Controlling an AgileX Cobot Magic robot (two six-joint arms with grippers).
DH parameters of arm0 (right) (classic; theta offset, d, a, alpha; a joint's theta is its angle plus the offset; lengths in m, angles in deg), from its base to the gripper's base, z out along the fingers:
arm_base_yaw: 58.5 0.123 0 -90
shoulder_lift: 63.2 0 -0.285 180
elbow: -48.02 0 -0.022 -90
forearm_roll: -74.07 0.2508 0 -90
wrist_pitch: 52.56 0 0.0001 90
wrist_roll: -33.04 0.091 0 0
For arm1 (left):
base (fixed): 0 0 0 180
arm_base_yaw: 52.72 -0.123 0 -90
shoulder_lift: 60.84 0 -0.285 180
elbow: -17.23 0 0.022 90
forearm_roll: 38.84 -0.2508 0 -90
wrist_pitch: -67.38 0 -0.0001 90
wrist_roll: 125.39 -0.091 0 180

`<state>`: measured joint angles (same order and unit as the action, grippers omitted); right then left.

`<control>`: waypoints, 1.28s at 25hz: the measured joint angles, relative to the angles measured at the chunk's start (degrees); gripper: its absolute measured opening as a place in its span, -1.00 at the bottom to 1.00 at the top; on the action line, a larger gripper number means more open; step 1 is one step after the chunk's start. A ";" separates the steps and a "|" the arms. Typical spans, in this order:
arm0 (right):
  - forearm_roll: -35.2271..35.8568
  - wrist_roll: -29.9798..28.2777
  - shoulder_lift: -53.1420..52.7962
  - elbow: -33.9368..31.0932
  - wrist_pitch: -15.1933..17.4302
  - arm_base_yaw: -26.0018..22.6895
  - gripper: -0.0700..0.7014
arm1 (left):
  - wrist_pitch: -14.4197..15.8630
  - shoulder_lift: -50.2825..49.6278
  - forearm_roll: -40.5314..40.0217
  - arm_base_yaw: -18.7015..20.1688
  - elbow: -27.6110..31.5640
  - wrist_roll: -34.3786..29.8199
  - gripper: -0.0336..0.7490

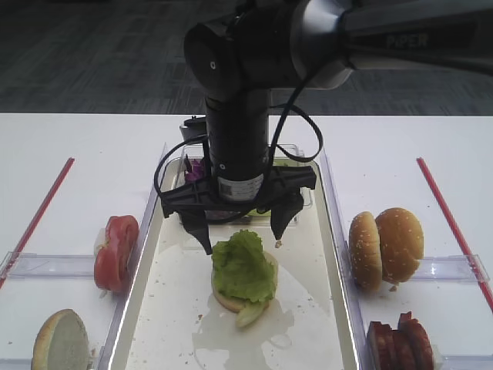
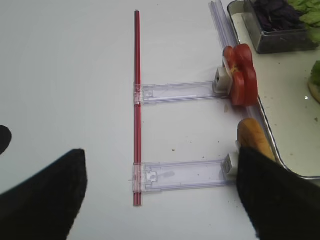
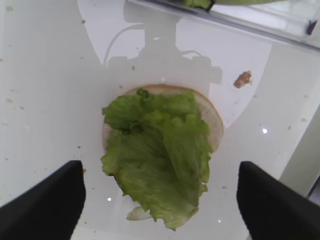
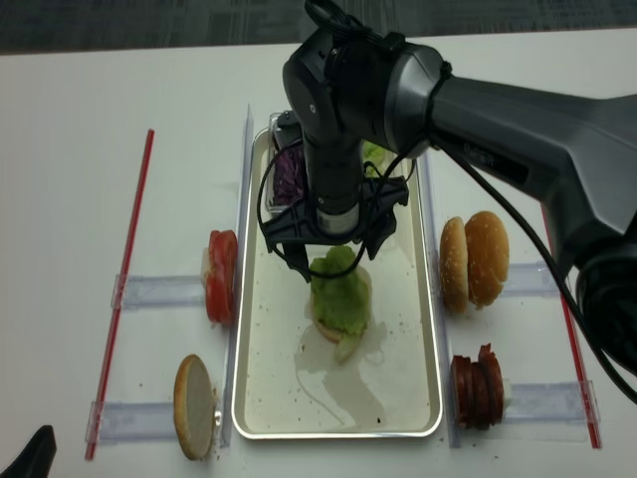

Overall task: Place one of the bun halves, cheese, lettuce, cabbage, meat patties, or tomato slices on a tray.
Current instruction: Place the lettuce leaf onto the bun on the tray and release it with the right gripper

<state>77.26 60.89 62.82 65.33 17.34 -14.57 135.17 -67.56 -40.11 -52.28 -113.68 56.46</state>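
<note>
1 lettuce leaf (image 1: 243, 267) on bun half (image 3: 212, 117) | right gripper (image 1: 242, 231) spread wide above, empty | left gripper (image 2: 160, 200) apart, empty

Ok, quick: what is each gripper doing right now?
Right gripper: open, empty, above the lettuce on the tray.
Left gripper: open, empty, over the table.

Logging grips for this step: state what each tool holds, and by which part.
Nothing is held. The right tool hangs open above the lettuce, which lies on the bun half in the tray. The left tool is open over bare table.
</note>
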 joint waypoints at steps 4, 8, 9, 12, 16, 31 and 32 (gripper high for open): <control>-0.66 0.39 0.00 0.28 0.00 -0.11 0.83 | 0.00 0.00 0.00 0.00 0.00 0.00 0.53; -0.75 0.50 0.00 2.88 0.00 -1.75 0.83 | 0.00 0.00 0.00 0.00 0.00 0.00 0.53; -0.25 0.37 0.00 4.17 0.11 -2.47 0.83 | 0.00 0.00 0.00 0.00 0.00 0.00 0.53; 0.50 -0.07 0.00 7.31 0.11 -4.36 0.83 | 0.00 0.00 0.00 0.00 0.00 0.00 0.53; 0.60 -1.72 0.00 9.52 0.11 -7.32 0.83 | 0.00 0.00 0.00 0.00 0.00 0.00 0.53; -1.16 -15.21 0.00 9.52 0.31 -31.94 0.83 | 0.00 0.00 0.00 0.00 0.00 0.00 0.53; -1.31 -15.91 0.00 9.52 0.31 -34.03 0.83 | 0.00 0.00 0.00 0.00 0.00 0.00 0.53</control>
<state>75.95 44.99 62.82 74.85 17.65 -48.61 135.17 -67.56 -40.11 -52.28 -113.68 56.46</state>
